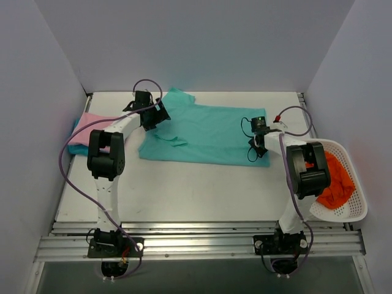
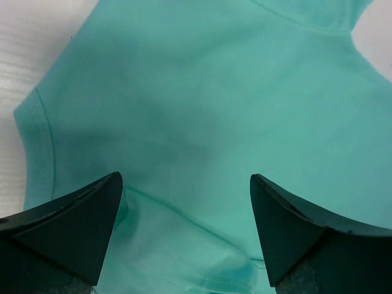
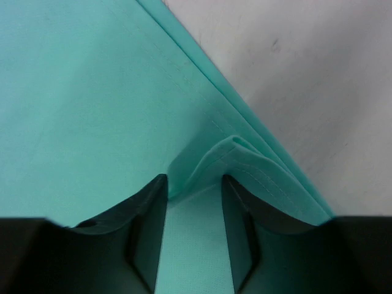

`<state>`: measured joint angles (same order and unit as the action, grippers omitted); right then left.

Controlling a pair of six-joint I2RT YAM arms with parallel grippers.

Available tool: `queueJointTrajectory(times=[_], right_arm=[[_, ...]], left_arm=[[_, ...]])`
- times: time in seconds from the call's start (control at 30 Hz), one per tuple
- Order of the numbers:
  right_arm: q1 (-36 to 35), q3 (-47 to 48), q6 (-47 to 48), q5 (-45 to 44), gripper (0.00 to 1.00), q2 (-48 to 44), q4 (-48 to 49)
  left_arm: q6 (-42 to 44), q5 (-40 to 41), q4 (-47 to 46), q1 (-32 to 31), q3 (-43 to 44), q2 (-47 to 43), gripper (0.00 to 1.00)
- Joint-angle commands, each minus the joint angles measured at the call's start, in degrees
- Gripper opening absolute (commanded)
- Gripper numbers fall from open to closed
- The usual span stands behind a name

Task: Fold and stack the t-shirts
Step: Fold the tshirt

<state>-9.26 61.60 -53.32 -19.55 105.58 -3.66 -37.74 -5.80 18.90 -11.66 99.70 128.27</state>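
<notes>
Shirt in work: mint-teal t-shirt (image 1: 214, 138), spread nearly flat on the table (image 1: 184, 190), lying toward 12 o'clock from the table's middle, its length running from 9 to 3 o'clock.
Left pincer (image 2: 184, 184): jaws wide apart, gripping nothing, poised over the shirt's 9 o'clock end, just beside the sleeve (image 2: 40, 147).
Right pincer (image 3: 193, 184): jaws drawn close at the shirt's 4 o'clock corner, with a raised pleat of hem (image 3: 245, 159) loose by their tips, as far as I can judge.
Other shirt: pink t-shirt (image 1: 86, 138), folded at the table's 9 o'clock edge, well apart from the right arm.
Basket (image 1: 352, 208): white mesh at 3 to 4 o'clock, orange cloth (image 1: 337, 180) inside.
Handling: light, limp knit; it should sag and wrinkle the moment it lifts, and a one-handed pull would likely drag it askew.
Where to hold: at the stitched edges, hem corner on one side and sleeve seam or shoulder on the other, where doubled fabric gives the pads something to bite; both ends lifted together should keep the fold straight.
</notes>
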Motion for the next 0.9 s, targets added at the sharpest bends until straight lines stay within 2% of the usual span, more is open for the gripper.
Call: queueJointTrajectory(times=[0.0,0.03,0.07,0.1,0.23,0.27,0.37,0.5,0.57,0.6,0.63,0.67,0.7,0.87], right_arm=[[0.82,2.90,-0.03,-2.86,0.42,0.50,-1.79],[0.91,3.69,0.23,-3.30,0.70,0.16,-1.96],[0.91,4.13,0.32,-4.52,0.80,-0.02,-2.31],[0.99,4.66,0.32,-5.23,0.83,-0.37,-3.45],[0.47,6.60,1.02,-7.43,0.87,-5.36,-5.56],[-0.75,6.51,1.55,-7.95,0.87,-6.78,-5.65],[-4.53,5.81,3.65,-8.23,0.87,-13.10,-3.12],[-17.15,6.33,7.35,-2.79,0.87,-16.63,6.61],[-21.57,8.78,7.97,-0.93,0.81,-14.19,7.53],[-25.42,10.19,8.40,-0.75,0.70,-12.69,7.79],[-27.20,13.42,8.41,-0.40,0.32,-9.37,7.88],[-28.78,15.19,8.49,0.21,0.13,-7.51,7.97],[-30.28,17.04,8.50,0.39,0.00,-5.23,7.01],[-36.88,29.79,7.62,2.05,0.00,9.80,3.92]], left_arm=[[1.09,-2.11,-2.11,1.02,3.57,2.78,0.94],[1.00,-1.93,-2.02,1.46,4.01,2.60,0.94],[0.65,-1.93,-2.19,1.81,4.45,1.64,0.94],[0.65,-1.50,-2.37,2.69,4.28,0.59,0.94],[0.47,2.62,-5.87,3.93,-1.77,-8.98,0.94],[0.73,3.42,-6.67,3.93,-3.62,-13.79,0.94],[0.82,5.27,-8.26,3.93,-10.65,-20.49,0.94],[0.21,5.28,-9.57,3.75,-21.35,-31.03,0.94],[-0.49,5.28,-10.80,3.66,-26.11,-34.65,0.94],[-1.02,5.28,-11.42,3.58,-28.49,-38.06,0.94],[-1.20,5.28,-12.21,3.57,-32.86,-39.66,0.94],[-1.46,6.67,-12.65,3.40,-35.08,-41.41,0.94],[-1.55,7.12,-13.18,3.40,-37.01,-44.48,0.94],[-1.47,7.65,-13.01,3.40,-44.40,-51.00,0.94]])
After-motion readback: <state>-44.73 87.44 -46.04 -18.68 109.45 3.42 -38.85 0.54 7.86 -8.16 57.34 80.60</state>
